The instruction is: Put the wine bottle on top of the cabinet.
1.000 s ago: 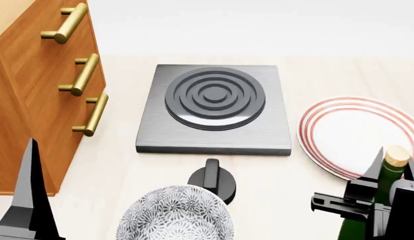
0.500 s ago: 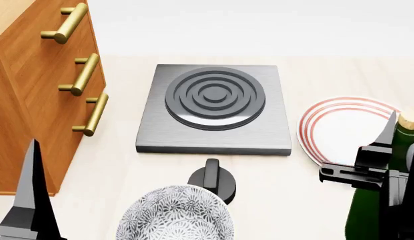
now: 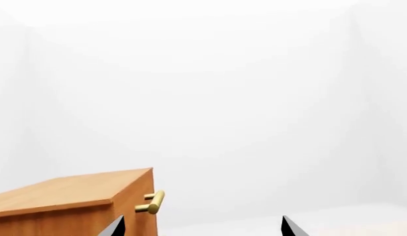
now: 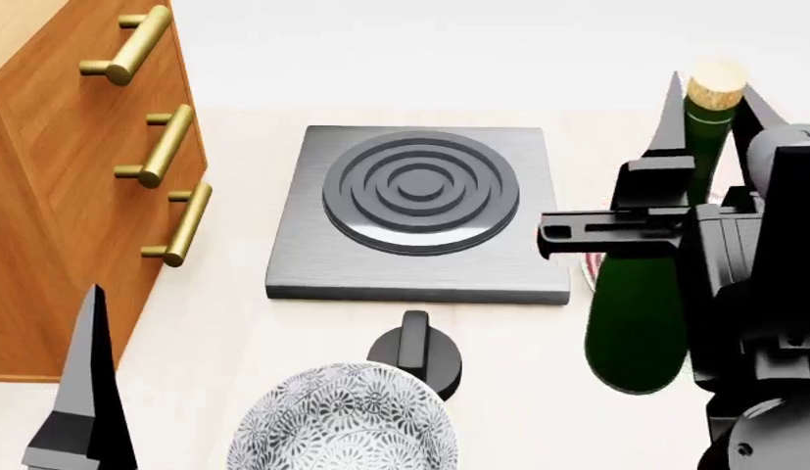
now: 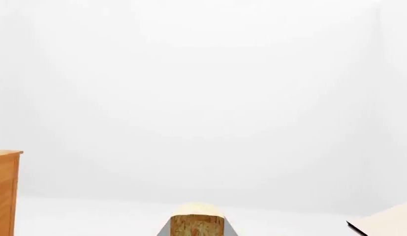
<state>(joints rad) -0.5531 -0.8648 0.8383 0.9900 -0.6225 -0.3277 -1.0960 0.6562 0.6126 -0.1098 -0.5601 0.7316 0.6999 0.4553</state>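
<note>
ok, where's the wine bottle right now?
Head view, right side: the wine bottle is upright in the right hand, lifted just right of the hob, far from the cabinet at left.

Your head view looks steeply down over the table (image 4: 235,323); both wrist views face level, sharing the cabinet (image 3: 72,196).

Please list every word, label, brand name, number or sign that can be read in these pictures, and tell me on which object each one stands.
No text can be read in full.
Right end effector: pale marks at the head view's right edge, cut off by the frame, unreadable.
Wine bottle: no label faces the camera.
Cabinet, hotplate, patterned bowl: no writing, only decoration on the bowl.
Wrist views: no text.
</note>
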